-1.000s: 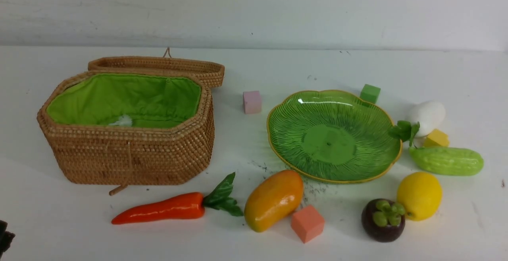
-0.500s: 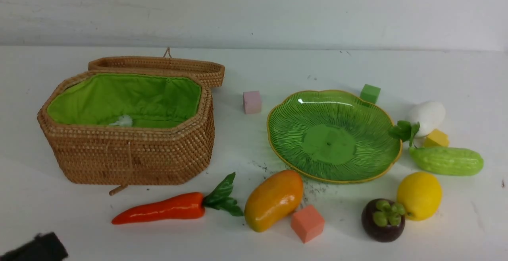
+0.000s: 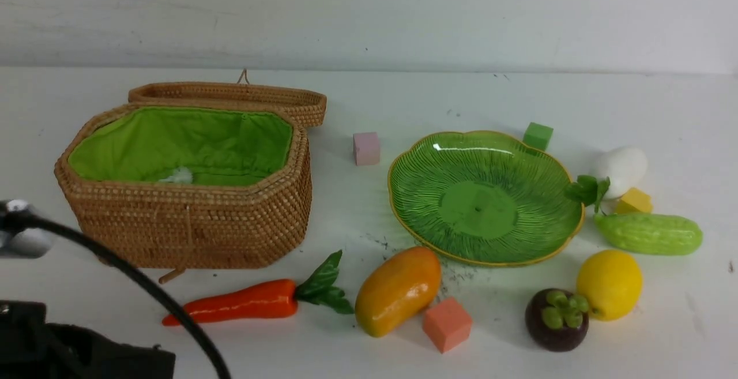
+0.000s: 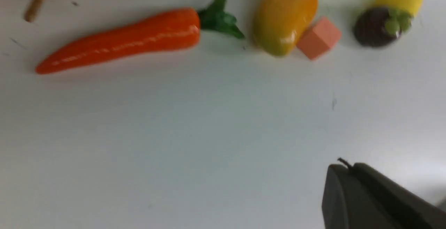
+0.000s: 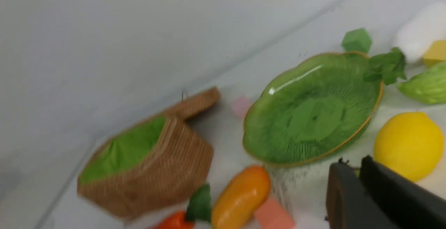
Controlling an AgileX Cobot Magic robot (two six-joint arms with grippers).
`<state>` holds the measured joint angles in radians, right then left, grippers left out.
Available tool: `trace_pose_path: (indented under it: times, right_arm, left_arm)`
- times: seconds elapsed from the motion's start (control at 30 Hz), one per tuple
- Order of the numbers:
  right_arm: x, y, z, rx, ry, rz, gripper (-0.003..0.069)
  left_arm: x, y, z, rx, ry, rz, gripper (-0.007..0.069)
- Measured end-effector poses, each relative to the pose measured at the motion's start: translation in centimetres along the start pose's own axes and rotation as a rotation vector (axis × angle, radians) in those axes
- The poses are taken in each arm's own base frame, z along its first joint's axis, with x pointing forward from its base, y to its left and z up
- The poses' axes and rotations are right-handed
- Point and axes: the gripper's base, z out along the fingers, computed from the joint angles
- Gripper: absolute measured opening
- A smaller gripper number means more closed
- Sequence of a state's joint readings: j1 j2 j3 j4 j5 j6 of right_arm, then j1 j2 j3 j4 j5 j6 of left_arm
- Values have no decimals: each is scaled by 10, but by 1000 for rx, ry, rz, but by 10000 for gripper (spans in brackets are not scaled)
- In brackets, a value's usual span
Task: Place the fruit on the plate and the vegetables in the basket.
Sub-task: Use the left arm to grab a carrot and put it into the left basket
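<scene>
- The wicker basket (image 3: pixel 190 235), lined in green, is seen at the left, its lid laid back.
- The ribbed green plate (image 3: pixel 484 200) is set flat to its right.
- The carrot (image 3: pixel 236 303), mango (image 3: pixel 398 289), mangosteen (image 3: pixel 556 318) and lemon (image 3: pixel 609 284) are laid along the near side.
- The cucumber (image 3: pixel 648 233) and radish (image 3: pixel 621 168) are placed right of the plate.

Tan woven basket (image 3: pixel 190 235), bright green lining (image 3: pixel 184 142). Ribbed green plate (image 3: pixel 484 200), gold rim. Orange-red carrot (image 3: pixel 242 304), orange-yellow mango (image 3: pixel 398 289), yellow lemon (image 3: pixel 609 284), purple mangosteen (image 3: pixel 556 324), bumpy green cucumber (image 3: pixel 648 233), white radish (image 3: pixel 621 170). Pink cube (image 3: pixel 366 148), green cube (image 3: pixel 537 136), yellow cube (image 3: pixel 634 201), salmon cube (image 3: pixel 447 324).
</scene>
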<state>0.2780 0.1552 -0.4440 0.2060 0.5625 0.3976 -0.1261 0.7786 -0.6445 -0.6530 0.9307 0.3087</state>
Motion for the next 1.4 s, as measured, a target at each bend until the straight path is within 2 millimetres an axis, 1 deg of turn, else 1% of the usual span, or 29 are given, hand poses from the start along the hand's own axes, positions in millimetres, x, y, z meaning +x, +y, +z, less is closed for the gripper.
trace_pose_path:
  times: [0.07, 0.13, 0.2, 0.27, 0.4, 0.5, 0.53, 0.6, 0.7, 0.73, 0.83, 0.9, 0.93, 0.97, 1.0, 1.1, 1.13, 1.17, 1.2, 1.23, 1.33, 1.4]
  right_arm:
    - [-19, 20, -8, -36, 146, -120, 31]
    - [-34, 34, -13, -67, 264, -212, 22]
    - [-47, 48, -18, -95, 372, -297, 22]
    - [-58, 58, -22, -125, 460, -378, 22]
    - [-70, 71, -27, -194, 546, -503, 29]
    - [-74, 76, -29, -254, 550, -590, 36]
    - [-74, 77, -30, -267, 549, -607, 36]
    - [-74, 78, -30, -289, 544, -648, 38]
    - [-74, 78, -31, -300, 540, -679, 42]
    - [-74, 78, -31, -302, 538, -686, 43]
    - [-74, 78, -31, -307, 537, -701, 48]
    - [-74, 78, -31, -309, 536, -712, 50]
    - [-74, 78, -31, -309, 536, -713, 50]
    - [-74, 78, -31, -311, 535, -721, 53]
    - [-74, 78, -31, -313, 535, -725, 55]
    - [-74, 78, -31, -314, 534, -728, 57]
    - [-74, 78, -31, -314, 534, -728, 59]
    - [-74, 78, -31, -314, 534, -728, 60]
    - [-74, 78, -31, -313, 534, -729, 62]
    - [-74, 78, -31, -313, 534, -729, 64]
    - [-74, 78, -31, -313, 534, -730, 70]
    - [-74, 78, -31, -313, 534, -730, 71]
  left_arm:
    - [-12, -4, 0, 18, 57, 26, -13]
    - [-22, -8, 1, 31, 88, 79, -13]
    - [-29, -14, 4, 46, 121, 146, -13]
    - [-34, -25, 11, 82, 186, 247, -13]
    - [-36, -41, 30, 92, 343, 440, -13]
    - [-40, -46, 55, 37, 463, 589, -13]
    - [-42, -45, 61, 20, 475, 615, -13]
    - [-48, -40, 81, -6, 496, 688, -13]
    - [-55, -29, 102, -18, 477, 760, -13]
    - [-59, -24, 109, -27, 460, 766, -13]
    - [-74, 0, 125, -81, 406, 762, -6]
    - [-79, 15, 134, -107, 401, 759, 29]
    - [-79, 16, 134, -109, 403, 759, 41]
    - [-80, 28, 141, -123, 415, 753, 97]
    - [-80, 36, 147, -129, 428, 750, 141]
    - [-79, 47, 163, -135, 453, 760, 281]
    - [-78, 50, 168, -139, 459, 763, 311]
    - [-77, 53, 174, -145, 464, 774, 359]
    - [-77, 55, 176, -149, 465, 779, 385]
    - [-77, 60, 184, -164, 458, 806, 443]
    - [-79, 64, 190, -190, 437, 842, 501]
    - [-81, 64, 191, -199, 418, 854, 509]
